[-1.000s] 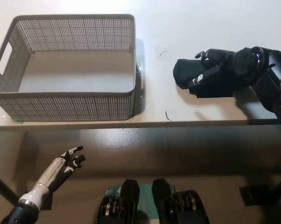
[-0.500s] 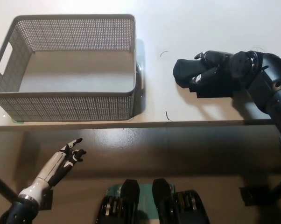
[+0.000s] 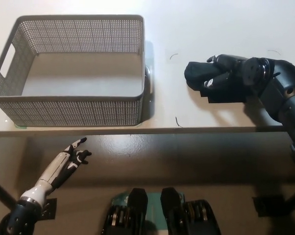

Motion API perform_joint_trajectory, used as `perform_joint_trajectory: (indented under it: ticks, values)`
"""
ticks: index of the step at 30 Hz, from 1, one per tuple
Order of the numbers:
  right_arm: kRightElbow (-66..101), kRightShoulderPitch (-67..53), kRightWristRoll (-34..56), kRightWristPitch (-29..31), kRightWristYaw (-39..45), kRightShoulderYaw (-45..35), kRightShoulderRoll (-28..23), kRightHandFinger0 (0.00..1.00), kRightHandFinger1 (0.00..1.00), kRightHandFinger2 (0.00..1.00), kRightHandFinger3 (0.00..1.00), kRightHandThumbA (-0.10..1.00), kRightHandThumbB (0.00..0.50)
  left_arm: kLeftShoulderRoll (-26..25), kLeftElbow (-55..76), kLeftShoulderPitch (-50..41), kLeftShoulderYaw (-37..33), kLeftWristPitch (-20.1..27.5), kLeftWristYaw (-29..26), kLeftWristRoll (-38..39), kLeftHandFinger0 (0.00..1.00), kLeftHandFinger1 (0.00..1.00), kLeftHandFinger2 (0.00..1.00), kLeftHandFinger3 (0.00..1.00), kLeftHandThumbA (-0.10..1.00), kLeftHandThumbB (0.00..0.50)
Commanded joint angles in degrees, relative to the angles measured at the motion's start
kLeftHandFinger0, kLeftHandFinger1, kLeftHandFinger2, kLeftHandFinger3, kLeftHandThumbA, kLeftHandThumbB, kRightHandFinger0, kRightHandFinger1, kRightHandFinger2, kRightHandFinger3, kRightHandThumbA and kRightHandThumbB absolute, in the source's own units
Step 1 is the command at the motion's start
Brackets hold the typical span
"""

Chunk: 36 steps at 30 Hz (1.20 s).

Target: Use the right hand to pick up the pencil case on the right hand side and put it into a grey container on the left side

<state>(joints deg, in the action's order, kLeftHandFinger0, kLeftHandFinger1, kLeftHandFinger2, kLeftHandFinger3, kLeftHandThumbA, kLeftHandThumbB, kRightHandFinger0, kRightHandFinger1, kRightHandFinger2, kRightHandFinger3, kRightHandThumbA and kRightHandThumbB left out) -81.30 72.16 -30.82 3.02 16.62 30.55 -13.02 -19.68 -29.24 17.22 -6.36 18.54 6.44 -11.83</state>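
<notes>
Since the earlier frame, right hand [image 3: 227, 73] has curled further over the black pencil case [image 3: 202, 75], fingers wrapped onto it on the white table [image 3: 211, 29]. Nearest, the left hand [image 3: 69, 160] hangs below the table edge, fingers loosely spread, empty. Farther left sits the grey container [image 3: 74, 105], well apart from the case.

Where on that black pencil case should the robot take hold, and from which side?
Across its narrow width near the middle, coming from above on the right: the pencil case lies flat and soft on the table, and the right hand already rests over that end.
</notes>
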Motion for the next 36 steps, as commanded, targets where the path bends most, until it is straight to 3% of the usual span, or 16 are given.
perform_joint_trajectory:
  ticks: [1,7,11,12,13,14,15,16,17,18,19,20,23,27,34,36]
  values:
    - [-1.4,0.3,0.1,-3.0,-0.8,-0.2,-0.6,1.0,1.0,1.0,1.0,0.69,0.5,-0.9,-0.1,2.3,0.6,2.9,0.4,0.9,1.0,0.67,0.76,0.98,1.0,0.5]
    - [-1.9,-0.2,0.2,-4.1,-0.5,-0.3,-0.8,1.0,1.0,1.0,1.0,0.69,0.5,-1.0,-0.6,2.9,0.7,3.3,0.3,0.9,1.0,0.68,0.76,0.99,1.0,0.5]
    - [-1.9,-1.0,1.1,-4.3,-2.5,-1.4,-0.9,1.0,1.0,1.0,1.0,0.6,0.5,-1.0,-0.9,3.3,0.6,3.7,0.6,1.0,1.0,0.68,0.76,1.0,1.0,0.5]
    - [-1.8,-1.7,1.1,-3.3,-6.8,-1.7,-0.8,1.0,1.0,1.0,1.0,0.49,0.5,-1.0,-0.8,3.4,0.6,3.5,0.7,1.1,1.0,0.7,0.78,1.0,1.0,0.5]
    - [-1.5,-2.6,0.1,-0.6,-12.8,-1.1,-0.9,0.76,0.9,0.99,0.97,0.32,0.421,-1.1,-0.7,3.3,0.6,3.7,0.7,1.1,1.0,0.7,0.78,1.0,1.0,0.5]
    - [-1.3,-3.0,-0.6,0.4,-16.2,-0.6,-1.0,0.55,0.64,0.68,0.61,0.14,0.339,-1.1,-0.7,3.4,0.7,3.6,0.8,1.2,1.0,0.7,0.78,1.0,1.0,0.5]
    - [-1.2,-3.3,-0.6,1.1,-19.1,-0.8,-1.0,0.09,0.21,0.29,0.3,-0.06,0.284,-1.2,-0.6,3.3,0.7,3.5,0.8,1.4,1.0,0.71,0.8,1.0,1.0,0.5]
    - [-1.1,-3.7,0.3,1.8,-21.6,-1.8,-0.9,0.0,0.05,0.2,0.2,-0.1,0.192,-1.3,-0.5,3.1,0.8,3.3,0.9,1.5,1.0,0.72,0.82,1.0,1.0,0.5]
    - [-1.1,-3.8,0.8,2.1,-22.2,-2.3,-0.9,0.0,0.11,0.32,0.26,-0.1,0.191,-1.3,-0.5,3.1,0.8,3.3,1.0,1.6,1.0,0.73,0.82,1.0,1.0,0.5]
    - [-1.0,-3.3,1.0,2.8,-23.1,-2.6,-0.8,0.0,0.2,0.56,0.42,-0.1,0.18,-1.6,-0.5,3.4,1.0,3.4,0.9,1.6,1.0,0.73,0.83,1.0,1.0,0.5]
    - [-0.8,-3.2,1.1,3.6,-24.0,-2.8,-0.9,0.01,0.39,0.8,0.66,-0.1,0.174,-1.8,-0.5,3.3,1.1,3.6,1.0,1.6,1.0,0.75,0.85,1.0,1.0,0.5]
    - [-0.8,-3.0,1.2,3.8,-24.4,-2.9,-1.0,0.01,0.51,0.92,0.81,-0.1,0.178,-1.9,-0.6,3.4,1.1,3.6,1.0,1.7,1.0,0.77,0.86,1.0,1.0,0.5]
    - [-0.7,-2.4,1.6,5.0,-25.5,-3.4,-1.4,0.0,0.51,0.84,0.86,-0.1,0.176,-2.4,-0.2,3.0,1.3,4.3,1.0,1.7,1.0,0.76,0.85,1.0,1.0,0.5]
    - [-0.8,-1.8,1.8,5.0,-26.1,-4.1,-1.5,0.02,0.56,0.94,0.92,-0.1,0.186,-2.9,-0.2,2.6,1.5,4.6,1.3,2.0,1.0,0.79,0.87,1.0,1.0,0.5]
    - [-0.7,-1.7,2.2,7.6,-29.6,-5.4,-1.9,0.0,0.45,0.83,0.73,-0.1,0.186,-3.9,-0.3,1.8,2.2,5.6,2.0,2.8,1.0,0.84,0.92,1.0,1.0,0.5]
    - [-0.6,-1.7,2.3,8.2,-30.1,-5.8,-1.9,0.0,0.44,0.84,0.74,-0.1,0.177,-4.1,-0.2,1.6,2.3,5.8,2.1,2.9,1.0,0.85,0.92,1.0,1.0,0.499]
